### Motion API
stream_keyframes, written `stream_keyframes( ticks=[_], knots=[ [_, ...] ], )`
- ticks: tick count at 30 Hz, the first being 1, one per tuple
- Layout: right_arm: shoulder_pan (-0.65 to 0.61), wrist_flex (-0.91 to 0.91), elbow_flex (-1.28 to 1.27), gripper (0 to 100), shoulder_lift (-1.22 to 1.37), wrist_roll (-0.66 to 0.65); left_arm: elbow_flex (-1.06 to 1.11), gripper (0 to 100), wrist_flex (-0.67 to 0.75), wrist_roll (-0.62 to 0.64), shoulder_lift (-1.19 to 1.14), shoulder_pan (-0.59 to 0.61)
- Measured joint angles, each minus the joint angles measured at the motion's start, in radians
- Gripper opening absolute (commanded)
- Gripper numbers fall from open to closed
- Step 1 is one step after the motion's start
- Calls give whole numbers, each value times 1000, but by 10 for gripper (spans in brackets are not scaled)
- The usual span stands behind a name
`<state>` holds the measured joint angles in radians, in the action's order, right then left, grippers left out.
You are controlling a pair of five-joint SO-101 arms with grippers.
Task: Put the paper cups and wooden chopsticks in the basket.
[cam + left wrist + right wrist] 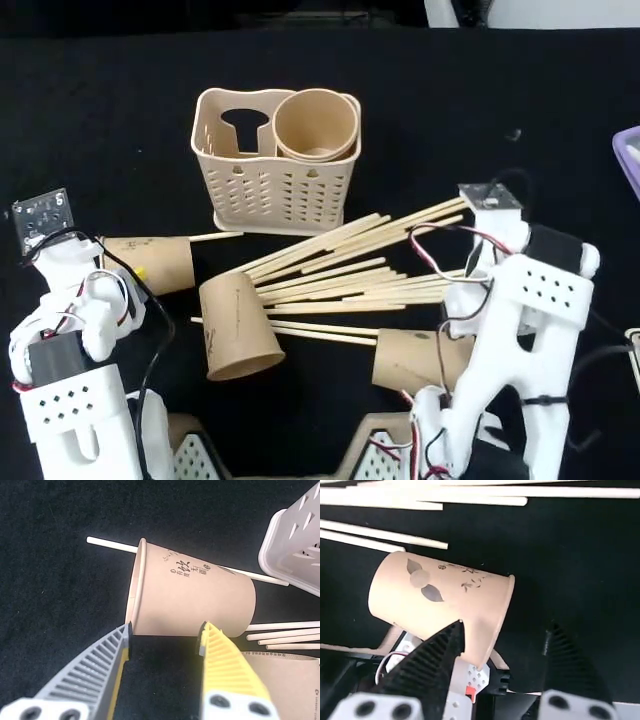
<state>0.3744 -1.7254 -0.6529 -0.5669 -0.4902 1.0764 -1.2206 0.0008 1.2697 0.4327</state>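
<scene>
Left claw (166, 630) open, just short of a paper cup (192, 597) lying beside the basket (295, 545). Cup looks light, crushable; pinch gently at stiffer rim. Right claw (505, 627) open too.

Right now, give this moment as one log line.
left tool open at left cup | right tool open at right cup | basket holds cups | chopsticks on table
</scene>
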Motion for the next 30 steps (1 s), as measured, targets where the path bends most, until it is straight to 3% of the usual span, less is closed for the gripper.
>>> stream_keyframes(
  ticks=[10,17,19,30],
  knots=[
    [-110,-8,71,253,184,15,0,235,0,0,0,0],
    [-114,-8,192,253,313,368,0,235,0,0,0,0],
    [-114,-8,193,253,336,417,0,235,0,0,0,0],
    [-114,-8,178,238,479,436,0,234,12,0,0,0]
  ],
)
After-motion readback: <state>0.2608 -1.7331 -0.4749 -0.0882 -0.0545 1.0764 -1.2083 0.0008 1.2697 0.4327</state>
